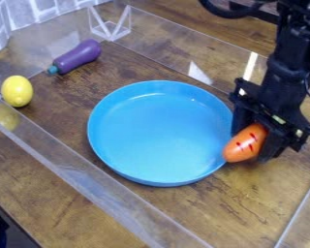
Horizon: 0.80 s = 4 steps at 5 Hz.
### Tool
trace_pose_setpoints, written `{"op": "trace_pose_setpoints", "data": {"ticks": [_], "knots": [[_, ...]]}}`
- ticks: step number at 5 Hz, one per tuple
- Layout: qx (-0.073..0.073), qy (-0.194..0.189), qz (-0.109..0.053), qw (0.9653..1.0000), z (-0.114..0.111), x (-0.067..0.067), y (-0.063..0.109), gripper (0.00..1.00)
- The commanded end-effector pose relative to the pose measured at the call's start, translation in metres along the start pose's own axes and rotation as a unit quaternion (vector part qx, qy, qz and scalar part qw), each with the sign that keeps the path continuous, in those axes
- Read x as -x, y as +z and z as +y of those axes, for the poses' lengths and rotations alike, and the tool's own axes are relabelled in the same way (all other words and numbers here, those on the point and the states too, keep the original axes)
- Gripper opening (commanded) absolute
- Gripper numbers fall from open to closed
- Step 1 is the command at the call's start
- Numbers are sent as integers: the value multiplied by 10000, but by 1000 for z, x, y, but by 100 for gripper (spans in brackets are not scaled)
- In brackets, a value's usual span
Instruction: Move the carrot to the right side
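The carrot (244,144) is a small orange toy with dark notch marks, low over the wooden table just right of the blue plate (158,131). My black gripper (263,128) comes straight down on it and its fingers are shut on the carrot's upper end. The carrot's green top is hidden behind the fingers. Its orange tip points down and left, close to the plate's right rim.
A purple eggplant (77,55) lies at the back left and a yellow lemon (16,90) at the far left. Clear plastic walls (67,155) run along the table's edges. Bare wood (267,199) shows to the right of the plate.
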<state>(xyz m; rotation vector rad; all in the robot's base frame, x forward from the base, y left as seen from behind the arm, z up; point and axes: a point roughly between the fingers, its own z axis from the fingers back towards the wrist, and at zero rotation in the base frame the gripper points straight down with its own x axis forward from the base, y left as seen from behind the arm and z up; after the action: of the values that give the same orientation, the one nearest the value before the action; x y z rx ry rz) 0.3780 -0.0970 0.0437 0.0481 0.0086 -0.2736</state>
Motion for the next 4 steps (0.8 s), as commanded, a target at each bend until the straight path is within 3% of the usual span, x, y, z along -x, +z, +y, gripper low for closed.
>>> {"op": "trace_pose_setpoints", "data": {"ticks": [1, 2, 4], "knots": [[75, 150, -226, 9996, 10, -6, 0, 0], [140, -238, -249, 9993, 10, 0, -9, 0], [205, -942, -259, 9950, 12, 19, -16, 0]]}}
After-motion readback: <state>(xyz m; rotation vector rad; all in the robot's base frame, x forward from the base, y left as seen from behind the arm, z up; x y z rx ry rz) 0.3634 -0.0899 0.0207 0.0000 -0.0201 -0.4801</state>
